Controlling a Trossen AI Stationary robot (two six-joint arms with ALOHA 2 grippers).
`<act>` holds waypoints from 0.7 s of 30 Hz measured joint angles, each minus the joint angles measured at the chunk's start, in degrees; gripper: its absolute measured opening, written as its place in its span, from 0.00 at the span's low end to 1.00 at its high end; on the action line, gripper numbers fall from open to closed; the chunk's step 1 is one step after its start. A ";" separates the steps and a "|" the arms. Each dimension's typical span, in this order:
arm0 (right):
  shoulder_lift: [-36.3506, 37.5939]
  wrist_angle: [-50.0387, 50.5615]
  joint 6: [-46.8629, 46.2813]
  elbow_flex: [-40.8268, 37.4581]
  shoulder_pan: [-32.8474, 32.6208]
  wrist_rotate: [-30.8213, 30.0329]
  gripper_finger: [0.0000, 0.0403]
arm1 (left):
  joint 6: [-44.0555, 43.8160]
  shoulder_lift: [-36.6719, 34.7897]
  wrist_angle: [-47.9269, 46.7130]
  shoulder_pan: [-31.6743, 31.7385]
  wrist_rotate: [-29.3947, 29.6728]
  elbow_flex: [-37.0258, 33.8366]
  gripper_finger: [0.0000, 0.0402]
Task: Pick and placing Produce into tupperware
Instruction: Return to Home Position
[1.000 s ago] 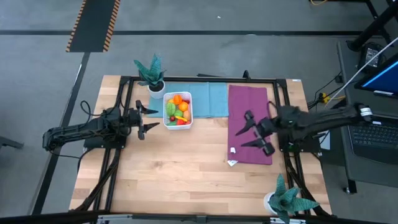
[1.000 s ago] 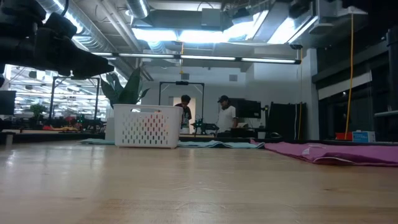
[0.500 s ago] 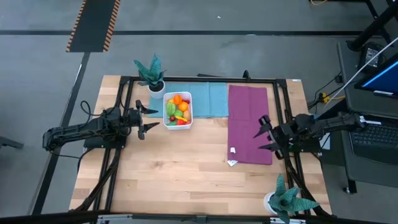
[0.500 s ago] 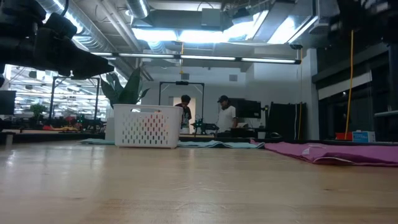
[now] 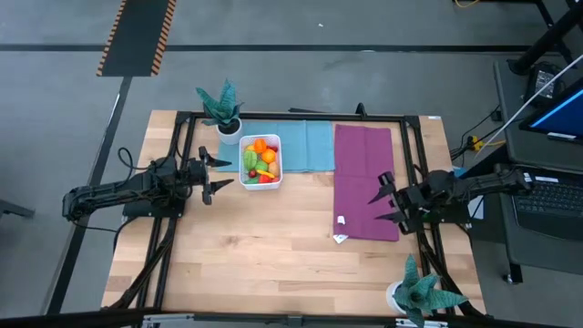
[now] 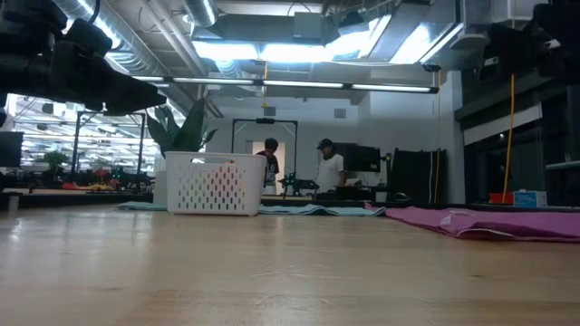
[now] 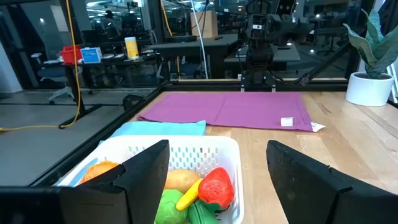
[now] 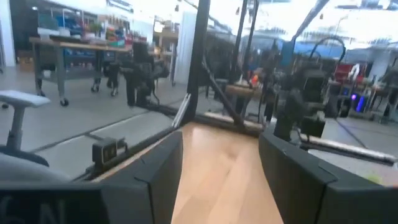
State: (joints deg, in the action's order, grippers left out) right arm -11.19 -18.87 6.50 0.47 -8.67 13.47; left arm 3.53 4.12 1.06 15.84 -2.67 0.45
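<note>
The white tupperware (image 5: 260, 160) stands on the teal cloth's near edge and holds the produce (image 5: 260, 159): orange, green, yellow and red pieces. In the left wrist view the tupperware (image 7: 205, 152) lies just ahead of my fingers, with a red piece (image 7: 217, 185) and a yellow one inside. My left gripper (image 5: 217, 175) is open, just left of the tupperware and apart from it. My right gripper (image 5: 386, 202) is open above the right edge of the purple cloth (image 5: 364, 182). In the low view the tupperware (image 6: 215, 184) stands far back on the table.
A teal cloth (image 5: 305, 146) and the purple cloth lie side by side at the far half of the table. A potted plant (image 5: 221, 105) stands at the far left corner, another (image 5: 419, 290) at the near right corner. Bare wood (image 5: 273, 246) fills the near half. People stand in the room behind (image 6: 328, 167).
My right gripper has drawn back from above the middle of the purple cloth toward the table's right edge, and it has stayed open. The left gripper, the tupperware and the produce have kept still.
</note>
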 joint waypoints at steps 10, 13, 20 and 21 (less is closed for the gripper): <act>0.09 -0.11 -2.50 0.00 0.00 0.00 0.53 | 0.00 0.00 0.00 0.00 0.01 0.00 0.65; 0.98 0.32 0.36 0.00 0.12 -0.60 0.53 | -0.02 0.00 0.00 0.00 0.01 0.00 0.65; 11.27 13.55 -3.76 -0.03 6.35 -3.29 0.53 | 0.00 0.00 0.00 -0.02 0.05 0.00 0.65; 11.03 14.04 -4.82 -0.01 7.48 -3.87 0.53 | 0.02 0.00 0.00 -0.02 0.01 0.00 0.65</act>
State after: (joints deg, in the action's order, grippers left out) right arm -0.16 -4.83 1.69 0.46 -1.19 9.61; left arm 3.55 4.12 1.06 15.81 -2.65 0.45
